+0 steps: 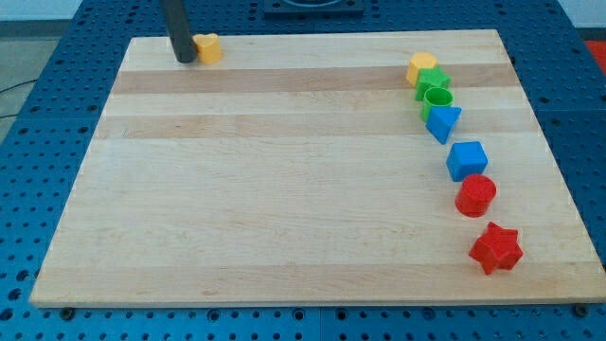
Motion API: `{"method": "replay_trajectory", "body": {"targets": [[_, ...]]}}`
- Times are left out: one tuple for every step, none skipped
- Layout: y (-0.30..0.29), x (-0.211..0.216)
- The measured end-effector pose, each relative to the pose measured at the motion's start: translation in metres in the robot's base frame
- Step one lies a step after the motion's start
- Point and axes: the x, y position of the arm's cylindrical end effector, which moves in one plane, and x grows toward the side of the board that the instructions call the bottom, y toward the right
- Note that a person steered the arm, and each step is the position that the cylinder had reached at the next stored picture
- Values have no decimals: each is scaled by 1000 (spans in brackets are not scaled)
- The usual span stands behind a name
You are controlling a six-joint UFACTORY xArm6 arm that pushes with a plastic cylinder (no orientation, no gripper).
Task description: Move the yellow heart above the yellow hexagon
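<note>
Nearest the view's bottom, on the right, sits the red star, then going up the red cylinder, the blue cube, the blue triangle, two green blocks pressed together, and at the head of that line the yellow hexagon. All of these crowd along the right side of the wooden board.

Far off at the view's top left, close to the board's upper edge, is the yellow heart. My tip rests just at its left side, touching or almost so. I carry only a plain rod, so there is nothing to spread or pinch.

The risks, as I judge them: the heart sits so near the top edge that an off-centre push could spin it aside or slide it off the board. At the far end, overshooting would knock the hexagon into the green blocks and scatter that line.
</note>
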Motion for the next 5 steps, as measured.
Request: {"method": "replay_trajectory", "body": {"targets": [[6,-27],[36,-28],[34,-14],[35,-8],[-3,-7]]}}
